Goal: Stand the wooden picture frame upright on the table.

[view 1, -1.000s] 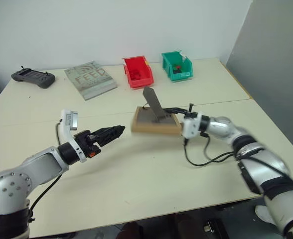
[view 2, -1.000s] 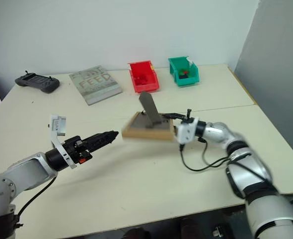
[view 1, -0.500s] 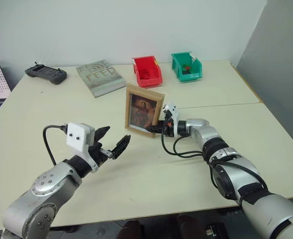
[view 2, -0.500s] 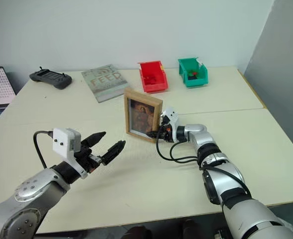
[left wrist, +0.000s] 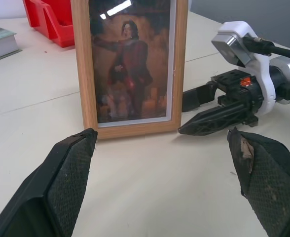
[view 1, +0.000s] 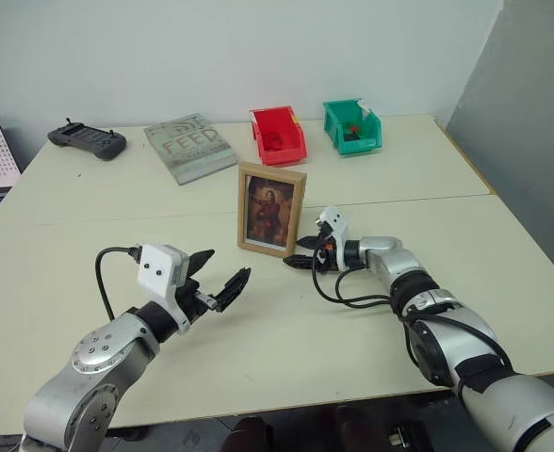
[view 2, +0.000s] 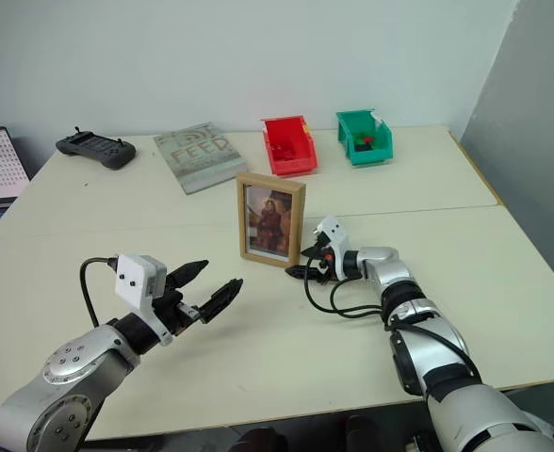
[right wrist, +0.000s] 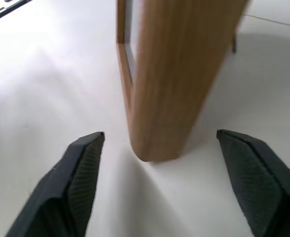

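Near the middle of the cream flat table (view 1: 258, 377), by its seam line, the small rectangular light-wood picture frame (view 1: 271, 208) stands upright on its own, dark portrait facing me. My right gripper (view 1: 296, 254) sits just beside its lower right edge, black fingers spread and not touching it. My left gripper (view 1: 219, 279) hovers near the front-left of it, jaws wide, holding nothing.
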Robot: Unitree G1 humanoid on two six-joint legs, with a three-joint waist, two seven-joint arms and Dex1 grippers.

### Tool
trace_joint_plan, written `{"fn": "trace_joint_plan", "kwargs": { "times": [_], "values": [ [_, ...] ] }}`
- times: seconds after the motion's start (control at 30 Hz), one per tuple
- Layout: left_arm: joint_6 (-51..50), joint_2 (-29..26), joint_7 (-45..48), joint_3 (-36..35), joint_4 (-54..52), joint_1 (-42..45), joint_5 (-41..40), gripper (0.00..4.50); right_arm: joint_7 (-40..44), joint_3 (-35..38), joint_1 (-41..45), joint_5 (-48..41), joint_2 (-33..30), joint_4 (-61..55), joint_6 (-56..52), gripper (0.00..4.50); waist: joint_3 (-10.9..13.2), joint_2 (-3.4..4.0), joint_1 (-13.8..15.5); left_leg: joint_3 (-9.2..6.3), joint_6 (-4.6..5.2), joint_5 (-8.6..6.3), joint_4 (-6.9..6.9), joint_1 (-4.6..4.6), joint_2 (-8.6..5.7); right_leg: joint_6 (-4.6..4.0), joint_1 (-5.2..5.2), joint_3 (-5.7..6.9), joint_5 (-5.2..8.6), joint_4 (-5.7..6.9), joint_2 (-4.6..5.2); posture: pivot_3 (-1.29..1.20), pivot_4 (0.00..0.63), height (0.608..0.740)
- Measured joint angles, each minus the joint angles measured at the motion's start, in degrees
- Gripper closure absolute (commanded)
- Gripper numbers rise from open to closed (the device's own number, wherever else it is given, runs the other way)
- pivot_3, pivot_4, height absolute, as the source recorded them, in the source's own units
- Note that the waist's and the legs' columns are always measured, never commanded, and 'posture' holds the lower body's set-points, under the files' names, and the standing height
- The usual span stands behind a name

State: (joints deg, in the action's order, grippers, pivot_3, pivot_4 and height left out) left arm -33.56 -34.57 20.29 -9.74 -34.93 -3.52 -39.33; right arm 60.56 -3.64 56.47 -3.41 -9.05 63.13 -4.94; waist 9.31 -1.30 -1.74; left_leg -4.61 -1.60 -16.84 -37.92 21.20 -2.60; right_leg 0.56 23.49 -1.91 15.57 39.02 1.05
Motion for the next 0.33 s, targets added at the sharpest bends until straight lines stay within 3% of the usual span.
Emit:
{"fn": "trace_joint_plan", "kwargs": {
  "times": [0.2, 0.33],
  "values": [
    [-3.8, -6.8, 6.4, -6.6, 6.2, 2.8, -3.3, 0.0, 4.9, -0.9, -9.8, -0.1, -11.2, -17.9, -5.1, 0.09, 0.0, 0.02, 0.0, -0.01, 0.04, -0.02, 0.0, 0.03, 0.01, 0.01, 0.01, 0.03, 0.01, -0.02, 0.01, 0.0, 0.15, 0.74],
    [-9.3, -14.8, 14.2, -11.4, 13.9, 7.1, -8.0, 0.0, 10.9, -0.6, -14.7, -7.7, -19.4, -43.0, -23.4, 0.09, 0.1, 0.1, -0.5, -0.06, 0.06, -0.04, 0.0, 0.2, 0.1, 0.01, 0.21, 0.11, 0.01, 0.02, -0.03, 0.0, 0.15, 0.74]
  ]
}}
